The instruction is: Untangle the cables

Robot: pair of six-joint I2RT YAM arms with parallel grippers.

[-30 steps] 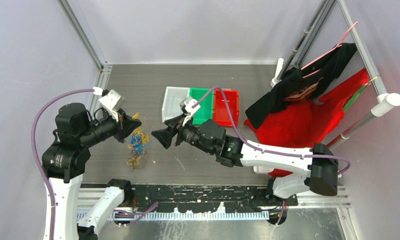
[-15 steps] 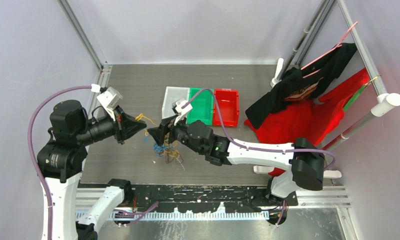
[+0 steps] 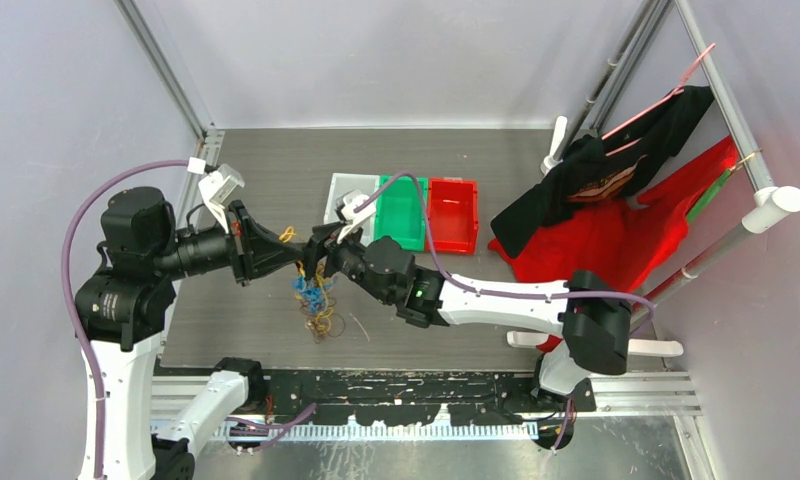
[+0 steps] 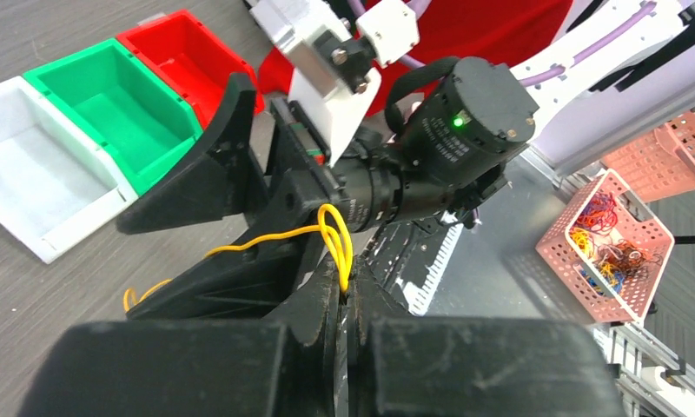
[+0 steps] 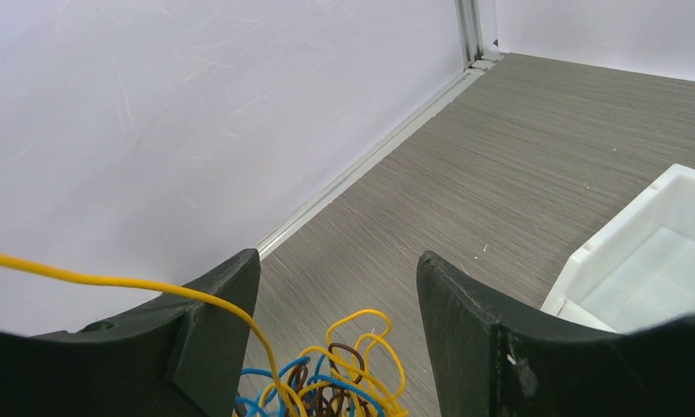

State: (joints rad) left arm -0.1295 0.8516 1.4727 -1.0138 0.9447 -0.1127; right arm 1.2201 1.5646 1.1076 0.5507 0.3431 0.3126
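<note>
The cables (image 3: 314, 296) are a tangle of yellow, blue and brown wires hanging under the two grippers, left of the table's middle. My left gripper (image 3: 297, 252) is shut on a yellow wire loop (image 4: 336, 236), pinched at the jaw tips (image 4: 345, 285). My right gripper (image 3: 312, 263) faces it from the right and stands open. The top of the tangle (image 5: 348, 378) sits between its fingers (image 5: 214, 334) without being pinched. One yellow strand (image 5: 109, 281) runs across the left finger. I cannot tell whether the tangle's bottom rests on the table.
White (image 3: 347, 198), green (image 3: 402, 212) and red (image 3: 452, 214) bins stand in a row behind the right gripper. Red and black clothes (image 3: 606, 235) hang on a rack at the right. A pink basket (image 4: 616, 236) of more wires sits beyond the table's near edge.
The left gripper carried the tangle to the right. The right gripper moved left and now has its open fingers around the tangle's top.
</note>
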